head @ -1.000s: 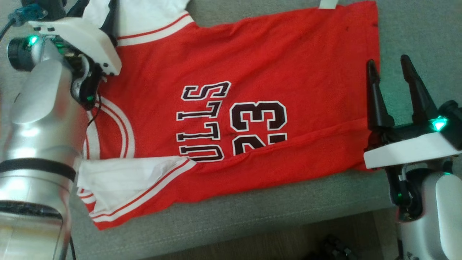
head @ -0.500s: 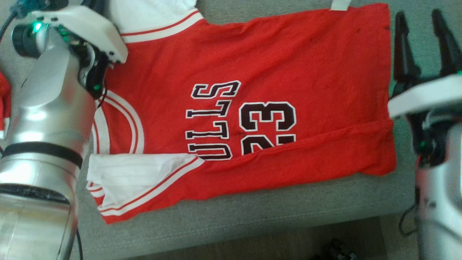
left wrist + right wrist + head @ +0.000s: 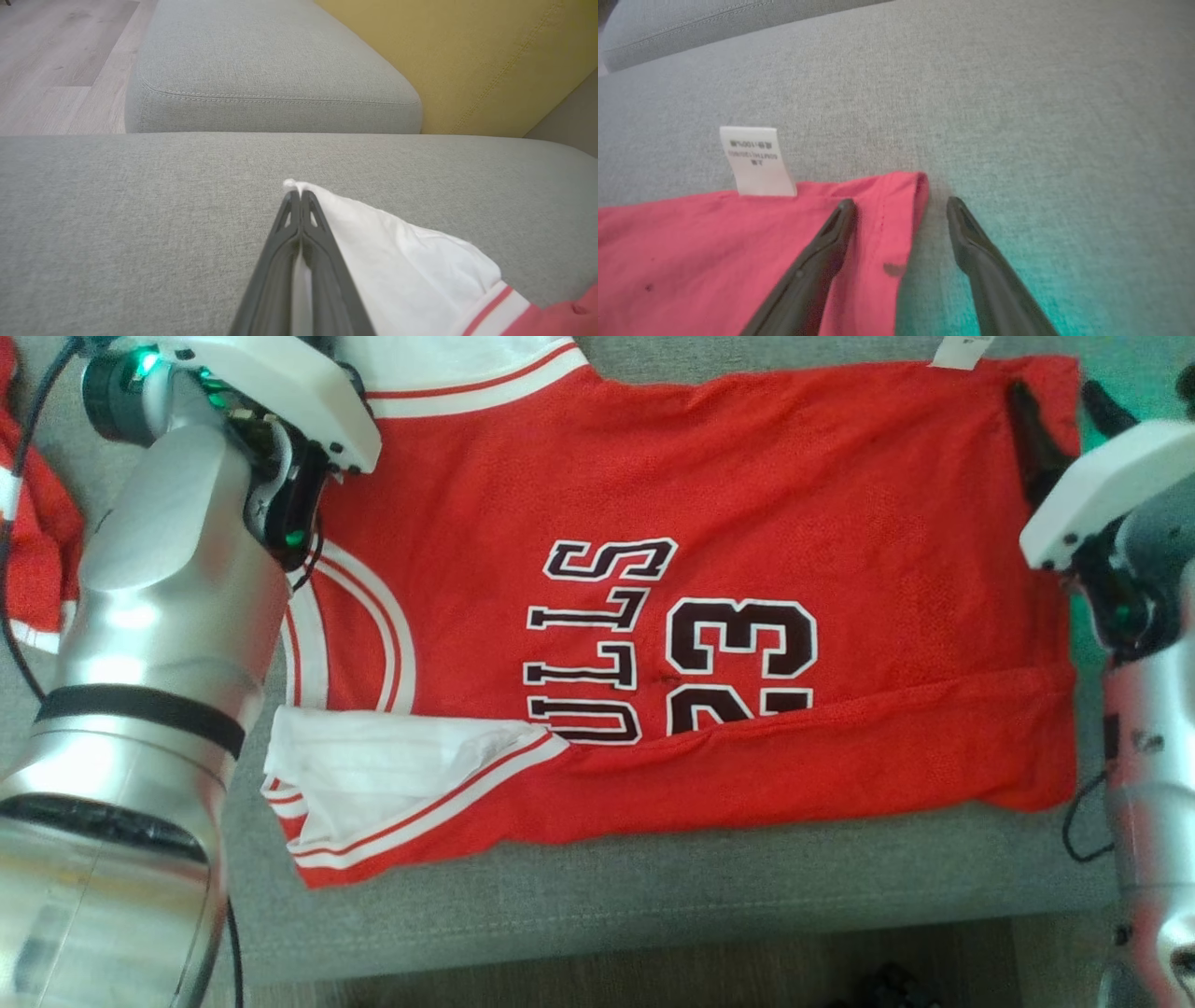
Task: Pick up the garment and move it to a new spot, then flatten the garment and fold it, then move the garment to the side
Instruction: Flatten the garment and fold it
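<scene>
Two hands at the shirt's far edge.
Left hand has just pinched the white sleeve tip; right hand has moved down, wide, astride the hem corner. Shirt lies spread on the sofa; fold likely waits on that second pinch.

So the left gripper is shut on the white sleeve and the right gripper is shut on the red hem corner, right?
Not quite. The left gripper is shut on the white sleeve, but the right gripper is open: the right wrist view shows its jaws standing apart, one over the red hem corner, the other over the grey cushion.
</scene>
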{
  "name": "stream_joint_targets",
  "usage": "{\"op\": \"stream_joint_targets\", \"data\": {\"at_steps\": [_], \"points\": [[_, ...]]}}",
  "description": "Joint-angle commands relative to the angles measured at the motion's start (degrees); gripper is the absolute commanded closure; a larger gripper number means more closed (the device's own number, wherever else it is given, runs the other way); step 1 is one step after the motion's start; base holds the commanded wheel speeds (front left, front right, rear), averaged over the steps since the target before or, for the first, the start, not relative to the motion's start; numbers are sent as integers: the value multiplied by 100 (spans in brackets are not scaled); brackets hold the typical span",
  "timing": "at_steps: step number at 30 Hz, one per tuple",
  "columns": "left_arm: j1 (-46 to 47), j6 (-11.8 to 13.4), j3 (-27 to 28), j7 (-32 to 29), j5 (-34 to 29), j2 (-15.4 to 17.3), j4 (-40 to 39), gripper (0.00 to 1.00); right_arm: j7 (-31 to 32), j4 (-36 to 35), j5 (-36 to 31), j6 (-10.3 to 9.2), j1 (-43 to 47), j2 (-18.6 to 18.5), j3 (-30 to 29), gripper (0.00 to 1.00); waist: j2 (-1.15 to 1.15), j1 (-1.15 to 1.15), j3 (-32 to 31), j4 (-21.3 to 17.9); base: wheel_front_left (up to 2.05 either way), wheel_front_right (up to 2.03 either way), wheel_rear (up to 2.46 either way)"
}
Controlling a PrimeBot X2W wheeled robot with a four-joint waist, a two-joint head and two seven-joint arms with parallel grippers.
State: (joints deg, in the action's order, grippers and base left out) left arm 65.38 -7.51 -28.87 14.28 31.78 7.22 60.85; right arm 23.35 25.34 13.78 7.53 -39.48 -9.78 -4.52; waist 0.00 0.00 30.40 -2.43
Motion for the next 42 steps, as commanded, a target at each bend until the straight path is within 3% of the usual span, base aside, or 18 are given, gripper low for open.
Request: {"op": "stream_joint_targets", "data": {"at_steps": [1,2,3,12,19,30,37,42], "points": [[252,3,41,59,92,198,-214,100,104,-13,132,-4,-199,-46,83,39,0,0,6,34,0,0,0],[248,3,13,62,126,211,-239,100,98,40,169,-4,-239,-57,91,90,0,0,3,48,0,0,0],[242,3,-9,64,161,228,-267,100,71,77,191,-4,-270,-68,93,100,0,0,-4,60,0,0,0],[74,3,310,71,203,520,-1087,100,-767,-260,405,-4,-337,-129,191,100,0,0,-205,125,0,0,0],[-582,58,822,71,8,630,-2128,100,-941,-558,646,-4,32,-121,262,100,0,0,-400,171,0,0,0],[-3174,275,1255,72,-327,810,-4652,100,-762,-1498,1152,-4,1382,-47,101,100,0,0,-754,203,0,0,0],[-4852,710,1219,-125,-220,889,-5933,100,-728,-1871,1150,-4,1958,97,37,100,0,0,-900,223,0,0,0],[-5649,925,1146,-329,-45,829,-6365,100,-688,-2093,1153,-4,2312,174,-58,100,0,0,-978,279,0,0,0]]}}
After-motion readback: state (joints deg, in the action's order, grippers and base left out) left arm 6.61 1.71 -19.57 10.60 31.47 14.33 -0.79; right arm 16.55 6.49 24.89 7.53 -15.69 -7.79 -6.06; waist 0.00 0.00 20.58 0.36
